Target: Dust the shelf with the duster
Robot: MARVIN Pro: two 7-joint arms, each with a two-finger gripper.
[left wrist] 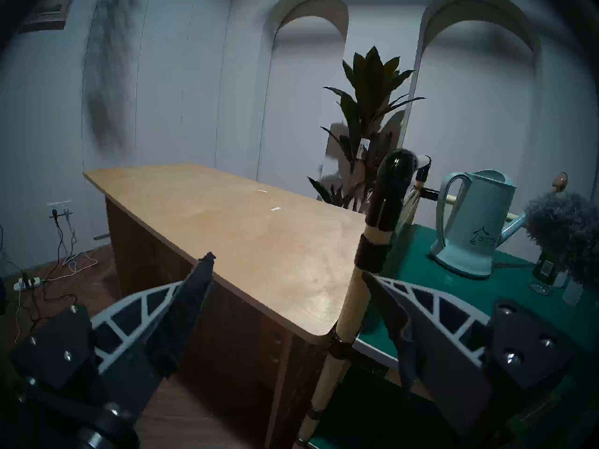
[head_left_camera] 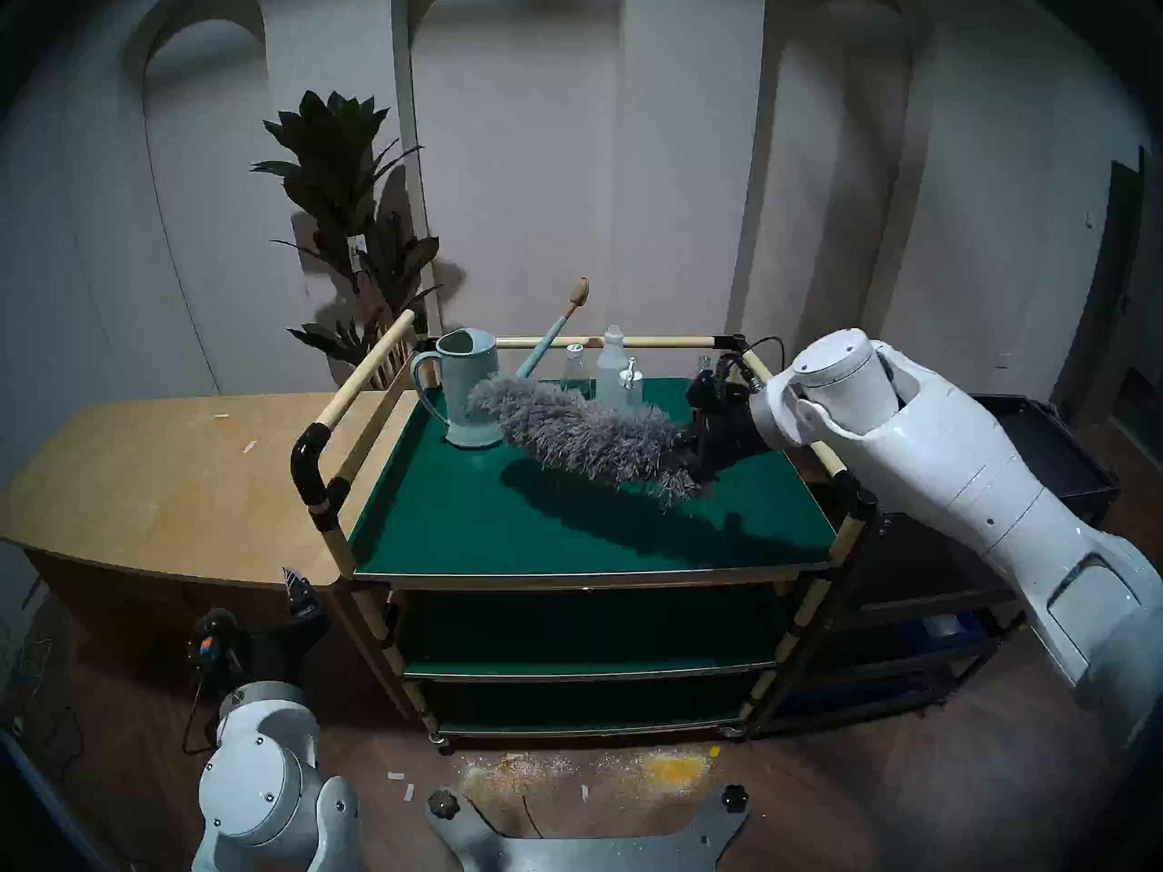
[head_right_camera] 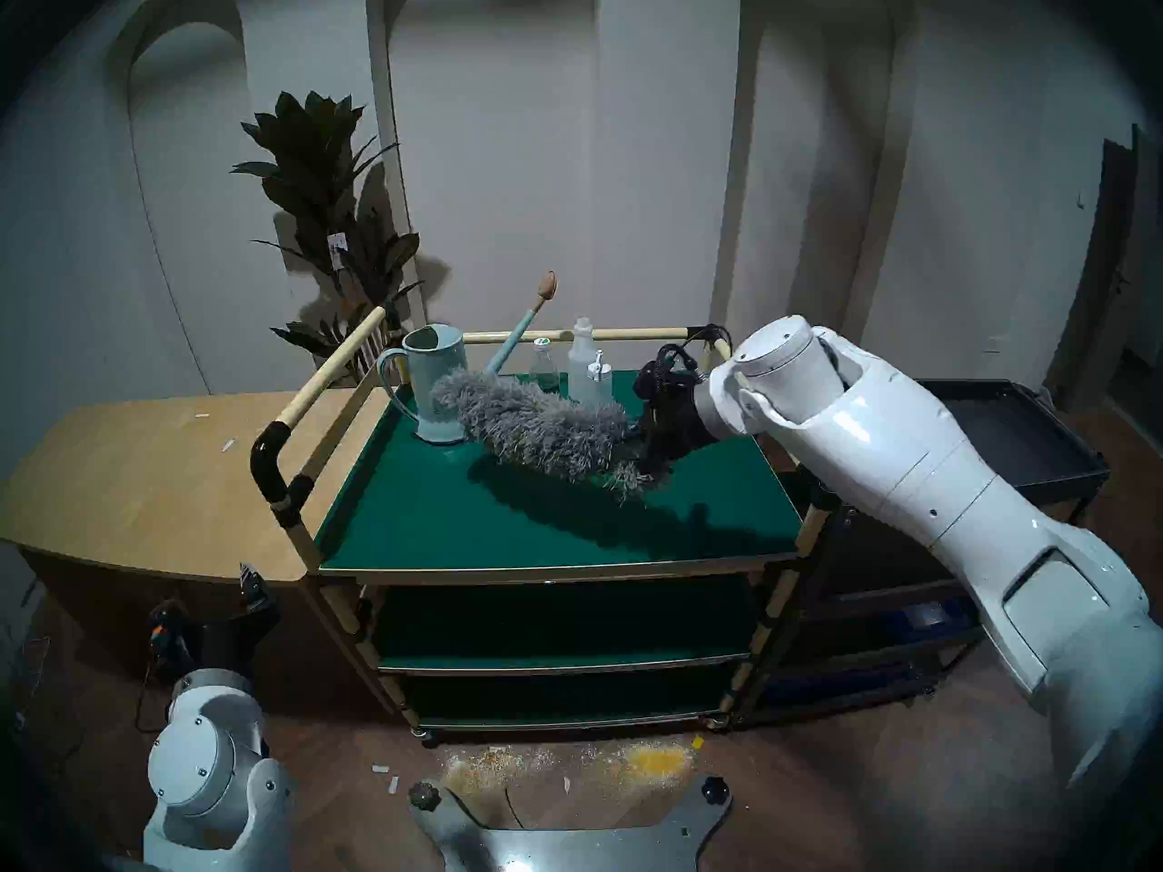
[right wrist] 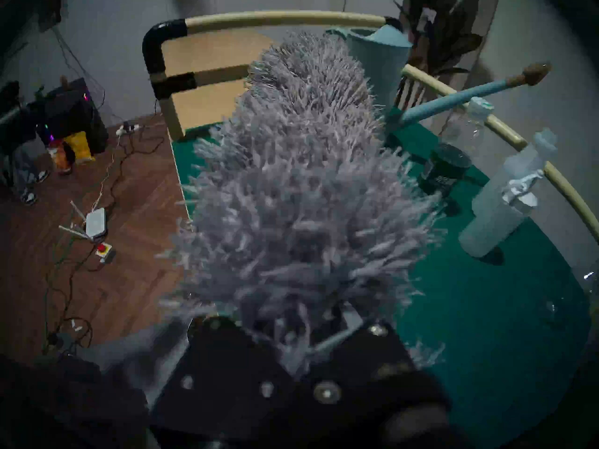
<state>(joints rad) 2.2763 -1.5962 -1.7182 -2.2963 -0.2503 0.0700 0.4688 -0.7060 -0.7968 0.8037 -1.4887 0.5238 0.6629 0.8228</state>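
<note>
A staged home-like test room is suggested by arched wall panels [head_left_camera: 503, 128], a potted plant [head_left_camera: 352, 222] and trailing floor cables [right wrist: 81, 244].

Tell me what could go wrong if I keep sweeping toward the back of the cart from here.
The duster in the right gripper is held above the shelf, its tip already by the watering can. A push left could tip the can. The bottles stand just behind the duster, so a backward sweep may topple them. The arm also crosses the cart's right rail closely and could catch it.
</note>
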